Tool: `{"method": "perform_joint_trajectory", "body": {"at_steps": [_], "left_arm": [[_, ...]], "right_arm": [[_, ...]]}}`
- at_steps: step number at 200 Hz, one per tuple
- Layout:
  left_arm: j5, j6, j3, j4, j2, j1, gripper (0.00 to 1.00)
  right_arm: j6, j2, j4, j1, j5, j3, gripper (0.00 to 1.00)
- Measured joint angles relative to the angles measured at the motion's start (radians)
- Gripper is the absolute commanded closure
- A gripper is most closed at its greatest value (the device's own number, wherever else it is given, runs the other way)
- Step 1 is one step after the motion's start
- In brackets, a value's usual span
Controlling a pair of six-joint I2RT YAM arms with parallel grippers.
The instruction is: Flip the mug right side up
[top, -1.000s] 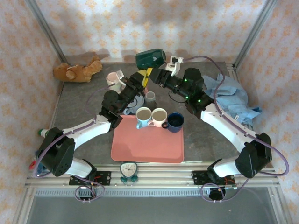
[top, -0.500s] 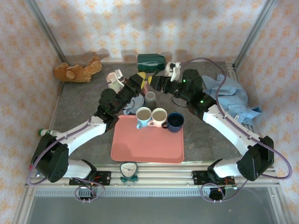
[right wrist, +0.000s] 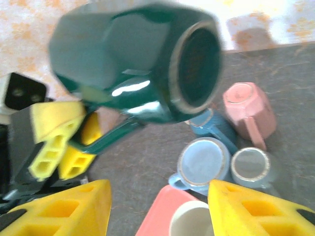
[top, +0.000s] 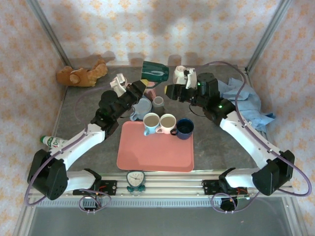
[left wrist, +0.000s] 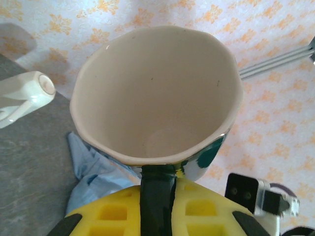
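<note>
Dark green mug (top: pixel 156 72), pink tray (top: pixel 155 151), orange-flowered walls (top: pixel 197 29).

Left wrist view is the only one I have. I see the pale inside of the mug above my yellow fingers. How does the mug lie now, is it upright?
Observer: Not yet. The mug is tipped on its side in the air, and the left gripper clamps it by the handle.
Operator: Where does its bottom point?
Observer: Toward the right wrist camera. That view looks straight at the dark green base.
Operator: Does the right gripper touch the mug?
Observer: No. The right gripper is open and apart from the mug, with nothing held between its fingers.
</note>
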Motion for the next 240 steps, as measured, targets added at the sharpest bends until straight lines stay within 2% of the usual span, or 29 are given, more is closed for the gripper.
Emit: {"method": "perform_joint_trajectory", "body": {"at_steps": [59, 130, 203, 240], "left_arm": [[0.007, 0.195, 0.028, -0.328, -0.141, 0.019, 1.0], [-0.042, 0.397, 0.076, -0.658, -0.217, 0.032, 1.0], [-0.135, 0.493, 0.095, -0.885, -0.257, 0.045, 1.0], [-0.197, 0.551, 0.099, -0.959, -0.273, 0.045, 1.0]], "right_arm": [[0.055, -0.002, -0.139, -0.102, 0.039, 0.026, 0.48], [0.081, -0.002, -0.209, -0.15, 0.039, 0.038, 0.48], [0.08, -0.001, -0.239, -0.166, 0.033, 0.041, 0.48], [0.079, 0.048, -0.307, -0.183, -0.013, 0.114, 0.49]]}}
